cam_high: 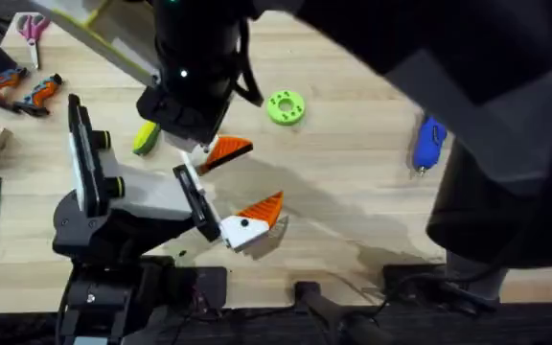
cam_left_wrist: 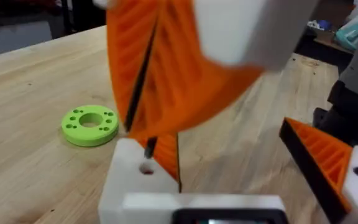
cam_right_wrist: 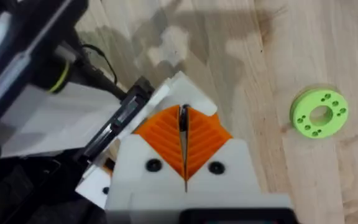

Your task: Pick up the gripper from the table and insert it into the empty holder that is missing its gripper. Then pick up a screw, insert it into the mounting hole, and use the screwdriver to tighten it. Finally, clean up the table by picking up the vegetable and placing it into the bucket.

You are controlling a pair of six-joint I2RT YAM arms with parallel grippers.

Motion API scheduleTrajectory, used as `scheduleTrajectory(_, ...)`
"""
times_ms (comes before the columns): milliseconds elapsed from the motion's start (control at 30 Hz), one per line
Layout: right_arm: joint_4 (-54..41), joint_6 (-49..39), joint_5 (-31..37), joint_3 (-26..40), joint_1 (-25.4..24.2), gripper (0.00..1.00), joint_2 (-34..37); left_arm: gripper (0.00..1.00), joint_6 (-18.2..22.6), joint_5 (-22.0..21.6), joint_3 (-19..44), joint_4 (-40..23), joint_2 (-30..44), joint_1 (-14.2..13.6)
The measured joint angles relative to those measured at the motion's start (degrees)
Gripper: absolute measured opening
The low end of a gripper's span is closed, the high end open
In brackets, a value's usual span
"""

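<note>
Pinched in the right gripper's shut orange pads, a small dark screw is held over the open left gripper's white plastic holder; if tilted, it may be dropped.

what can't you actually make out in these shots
- vegetable: overhead, its upper end sits under the right arm.
- screwdriver: overhead, its right side is cut by the dark blurred arm.
- dark sliver in the shut right end effector: too thin to identify.
- holder: left wrist, blurred orange pads hide what is above its hole.
</note>
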Motion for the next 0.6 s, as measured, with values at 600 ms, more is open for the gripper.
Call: scheduleTrajectory(600, -0.77, 0.0, 0.0, -0.02, 0.0, 0.005, 1.26, 0.986, 0.0, 0.0, 0.0, 0.0, 0.0, 0.0)
